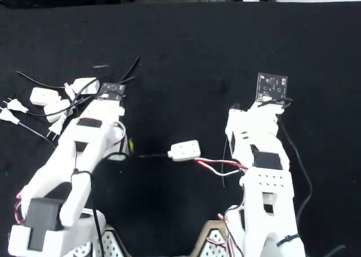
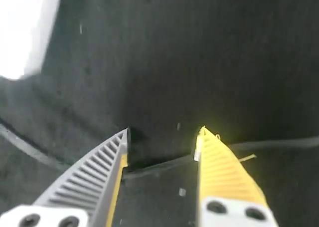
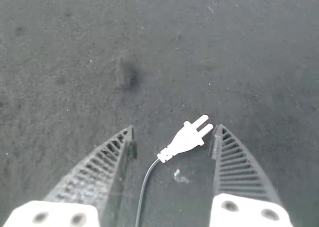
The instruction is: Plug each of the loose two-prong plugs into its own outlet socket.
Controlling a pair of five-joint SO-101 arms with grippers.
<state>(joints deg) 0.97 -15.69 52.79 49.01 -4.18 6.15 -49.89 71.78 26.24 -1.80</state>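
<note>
Right hand (image 3: pixel 174 132) is wide open and holds nothing; a white two-prong plug (image 3: pixel 187 136) lies on the black counter (image 3: pixel 149 37) between its fingers. Left hand (image 2: pixel 163 132) is also open and empty, beside the cluster of plugs and sockets (image 1: pixel 56 101); one socket block (image 1: pixel 184 150) lies alone mid-counter.

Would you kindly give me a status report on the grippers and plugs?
Left gripper open, empty. Right gripper open, straddling a loose plug, not gripped. Socket at centre, apart from that plug. Tangle of plugs beside left arm.
</note>
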